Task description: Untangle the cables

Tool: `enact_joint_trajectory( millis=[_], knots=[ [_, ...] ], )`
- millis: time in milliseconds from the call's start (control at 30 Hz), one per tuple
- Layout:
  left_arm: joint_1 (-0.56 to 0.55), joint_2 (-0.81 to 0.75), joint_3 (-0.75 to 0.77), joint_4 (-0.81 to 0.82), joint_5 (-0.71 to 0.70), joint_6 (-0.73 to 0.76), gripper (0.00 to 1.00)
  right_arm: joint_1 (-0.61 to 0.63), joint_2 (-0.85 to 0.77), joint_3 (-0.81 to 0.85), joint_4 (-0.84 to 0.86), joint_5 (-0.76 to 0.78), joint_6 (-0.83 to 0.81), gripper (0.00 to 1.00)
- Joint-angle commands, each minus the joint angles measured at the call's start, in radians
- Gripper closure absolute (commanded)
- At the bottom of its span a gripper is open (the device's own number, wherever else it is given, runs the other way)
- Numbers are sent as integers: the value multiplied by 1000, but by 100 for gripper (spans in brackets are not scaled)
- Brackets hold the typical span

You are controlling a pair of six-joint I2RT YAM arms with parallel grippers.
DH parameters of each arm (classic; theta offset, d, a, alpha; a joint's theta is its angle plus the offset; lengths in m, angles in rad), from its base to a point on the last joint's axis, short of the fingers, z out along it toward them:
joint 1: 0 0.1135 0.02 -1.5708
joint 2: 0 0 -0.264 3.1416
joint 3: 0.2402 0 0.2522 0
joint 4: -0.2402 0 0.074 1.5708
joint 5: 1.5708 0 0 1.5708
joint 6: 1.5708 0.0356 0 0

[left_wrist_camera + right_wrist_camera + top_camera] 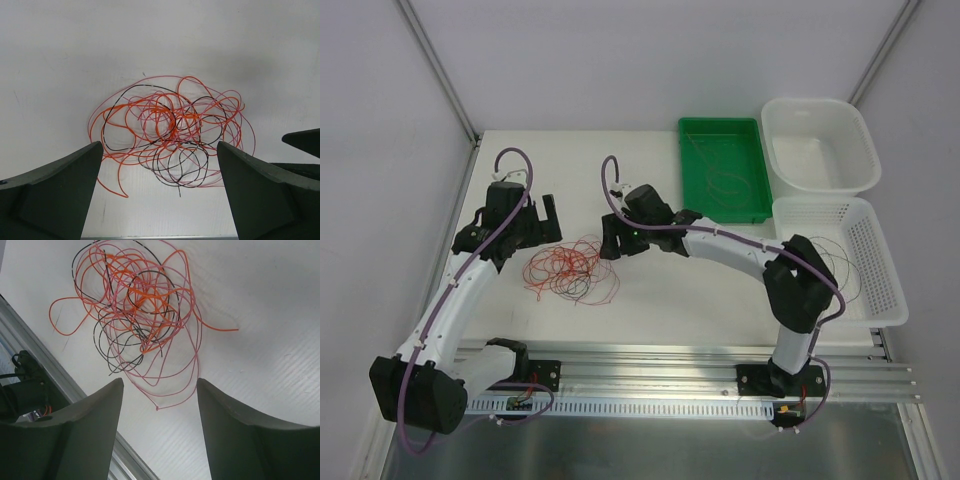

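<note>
Bottom edge of the overhead view: both arm bases sit on the aluminium rail [670,362]. Left arm reaches up the left side; right arm bends in from the right.

Above the rail, left of centre on the white table [680,300]: the cables [570,270], one loose tangle of red, orange and dark strands lying flat. Seen from overhead, the heap is somewhat wider left-to-right than it is deep.

Left wrist view: cables [170,135] sit mid-frame as an oval, long axis left-right. One orange end curls off toward the lower left. One black end points straight down the frame. Left gripper [159,147]: jaws spread wide, one finger in each lower corner, holding nothing.

Right wrist view: cables [135,310] fill the upper left, long axis running from upper left down toward frame centre. One orange end sticks out to the right. A pink loop hangs lowest, its tip toward the gap of the right gripper [159,385]. Jaws apart, gripping nothing.

Overhead again: left gripper [542,222] is just upper left of the tangle, right gripper [617,245] just upper right. Neither touches a strand.

Upper right, farthest: green tray [745,150], white tub [815,150] beside it on the right, white basket [880,270] below the tub.
</note>
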Motion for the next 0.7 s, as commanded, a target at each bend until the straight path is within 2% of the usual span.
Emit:
enact_joint_trajectory(
  millis=[0,167,367,400,500,533,600,667],
  knots=[
    [4,22,-12,17,34,-6,1,4,37,-14,155,-12,123,37],
    [4,87,-10,17,148,-23,1,17,105,-5,213,-22,155,44],
    [4,165,-5,17,188,-34,1,20,157,-18,266,-46,198,55],
    [2,176,-5,17,195,-37,1,20,160,-21,269,-46,201,64],
    [-8,237,-1,15,214,-37,1,20,142,-37,266,-51,206,83],
    [-11,266,2,15,218,-37,1,21,129,-38,261,-51,204,94],
    [-22,292,7,15,221,-37,1,24,87,-35,224,-36,180,99],
    [-27,324,11,12,220,-37,2,30,54,-28,162,-16,141,99]
  ],
)
